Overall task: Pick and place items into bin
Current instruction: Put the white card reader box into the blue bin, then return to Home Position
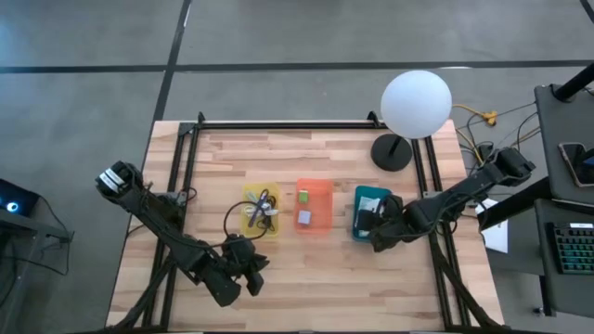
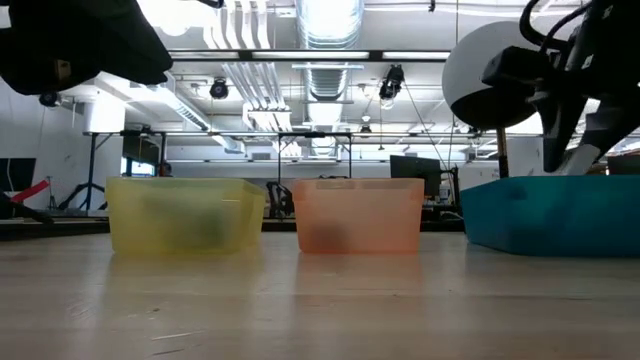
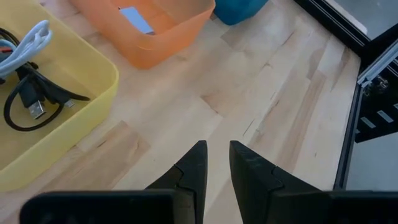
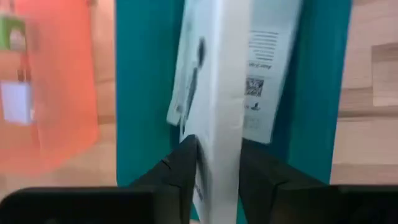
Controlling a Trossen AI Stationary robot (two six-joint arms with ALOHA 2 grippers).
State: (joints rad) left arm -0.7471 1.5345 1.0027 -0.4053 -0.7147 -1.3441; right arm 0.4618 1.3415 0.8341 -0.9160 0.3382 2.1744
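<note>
Three bins stand in a row: yellow, orange and teal. My right gripper hangs over the teal bin, shut on a white printed card. A second white card with a printed code lies in that bin. The yellow bin holds a black cable and a white cable. In the orange bin lie a green cube and a small grey piece. My left gripper hovers near the table's near edge, open by a narrow gap, holding nothing. My right gripper pinches the white card between its two fingers, by the edge nearest the wrist. The card shows edge-on and reaches forward from the fingers over the inside of the teal bin. Whether its far end rests on the bin floor I cannot tell.
A white globe lamp on a dark round base stands at the far right of the table. Black frame rails run along the left and right sides. Bare wood lies between the bins and the near edge.
</note>
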